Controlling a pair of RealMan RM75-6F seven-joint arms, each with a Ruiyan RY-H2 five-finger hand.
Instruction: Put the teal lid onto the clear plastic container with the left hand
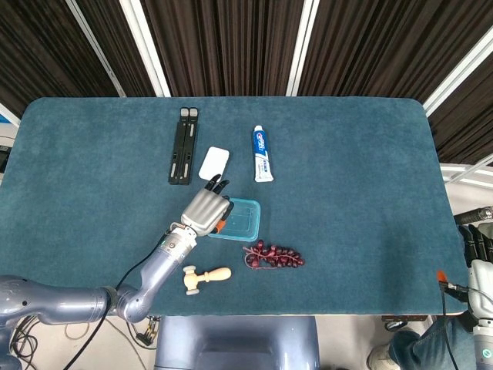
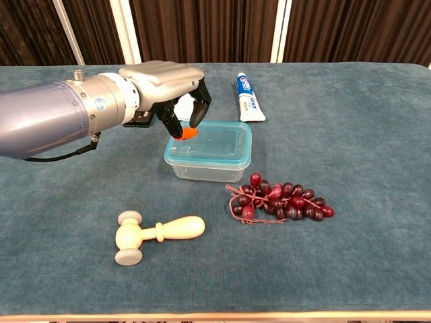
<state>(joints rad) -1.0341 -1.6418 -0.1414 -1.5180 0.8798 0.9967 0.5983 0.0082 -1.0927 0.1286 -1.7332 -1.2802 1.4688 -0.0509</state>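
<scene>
Teal lid [image 2: 210, 142] sits on the clear container [image 2: 205, 168], near table [image 1: 354, 193] centre in head view, slightly toward the front edge. Lid looks level on the rim all round in chest view; whether it is pressed fully home cannot be told.

Left hand [image 2: 167, 84] over the container's rear-left corner, at about 10 o'clock from the lid's centre. Fingers [image 2: 199, 108] curled downward, nothing held between them. Orange thumb tip [image 2: 188, 132] at the lid's rear-left edge; contact versus just above cannot be told. In head view the left hand [image 1: 206, 212] covers the container's left edge.

Right hand [image 1: 479, 254] at the far right of head view, off the table edge, dark fingers only partly visible; their state cannot be told.

Other items, chest view:
- grapes [image 2: 283, 200], 4 o'clock of container, just beside it
- wooden mallet [image 2: 155, 235], 7 o'clock, apart
- toothpaste [image 2: 248, 97], 1 o'clock
- white pad [image 1: 213, 163] and black bars [image 1: 183, 144], 11 o'clock in head view
</scene>
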